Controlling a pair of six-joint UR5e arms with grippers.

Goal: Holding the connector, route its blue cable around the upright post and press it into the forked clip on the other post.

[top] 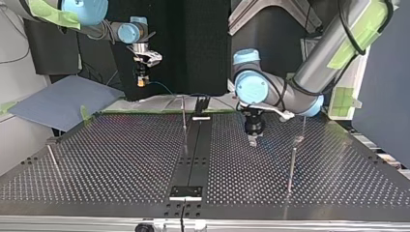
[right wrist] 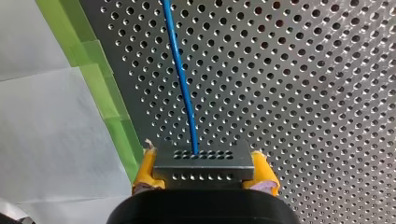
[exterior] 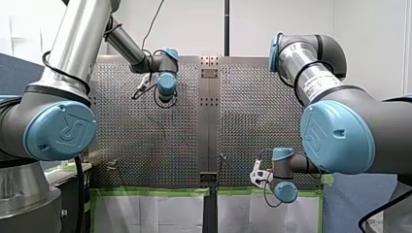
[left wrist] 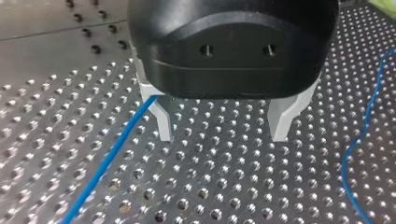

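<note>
My right gripper (right wrist: 204,173) pinches the grey connector (right wrist: 203,162) between yellow pads near the worktop's (right wrist: 303,93) edge, so its blue cable (right wrist: 180,70) trails freely across. My left gripper (left wrist: 224,125) hangs spread low over the worktop and the cable, probably ready to guide it.

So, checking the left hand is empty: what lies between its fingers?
Mostly bare perforated table, in the left wrist view; the blue cable runs in over one finger's base and under the palm.
</note>
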